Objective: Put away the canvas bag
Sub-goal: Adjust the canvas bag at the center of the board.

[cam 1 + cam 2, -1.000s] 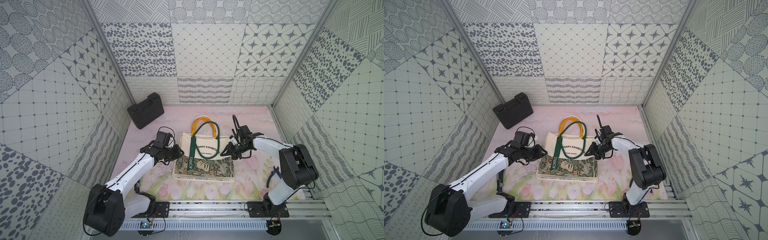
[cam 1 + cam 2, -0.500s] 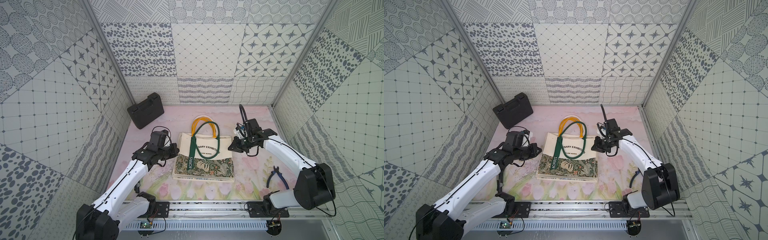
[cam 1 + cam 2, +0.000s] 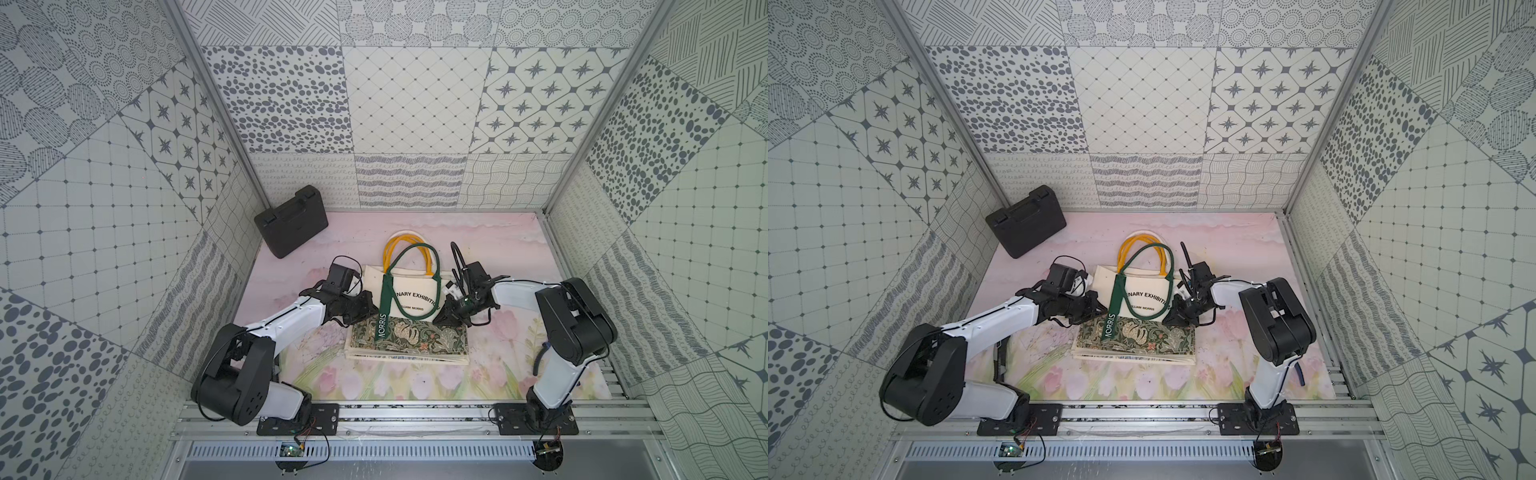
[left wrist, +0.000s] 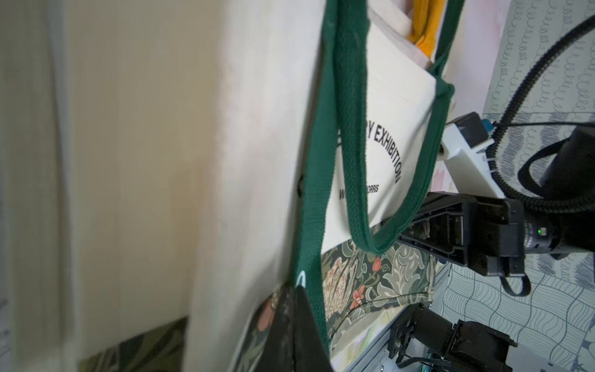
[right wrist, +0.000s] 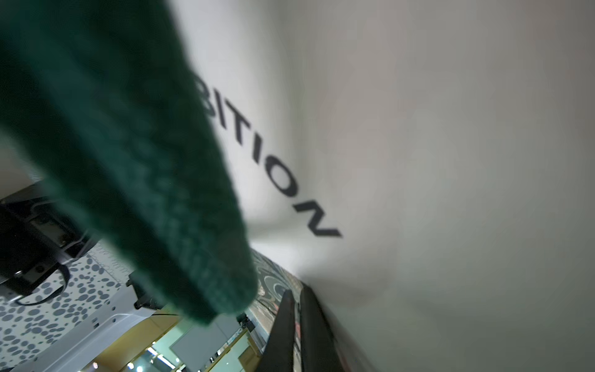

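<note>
The canvas bag [image 3: 409,340] [image 3: 1142,336] lies flat mid-table, a cream printed half behind a green floral half, with a green strap [image 3: 386,307] across it. Yellow handles [image 3: 399,245] stick out at its far edge. In both top views my left gripper [image 3: 365,307] [image 3: 1094,309] is at the bag's left edge and my right gripper [image 3: 444,318] [image 3: 1169,318] at its right edge, both where cream meets floral. The left gripper [image 4: 294,290] is shut on the bag's cloth [image 4: 257,128]. The right gripper [image 5: 297,293] is pinched on a thin layer of cloth [image 5: 418,161]; the strap [image 5: 145,161] hangs close to that camera.
A black plastic case [image 3: 291,227] [image 3: 1025,220] leans in the far left corner. Patterned walls close in the table on three sides. A metal rail [image 3: 415,411] with both arm bases runs along the front. A blue tool handle [image 3: 1301,377] peeks from behind the right arm.
Half a second ago both arms were raised and back from the bag. They have come down onto its left and right edges, and both pairs of jaws have closed.
</note>
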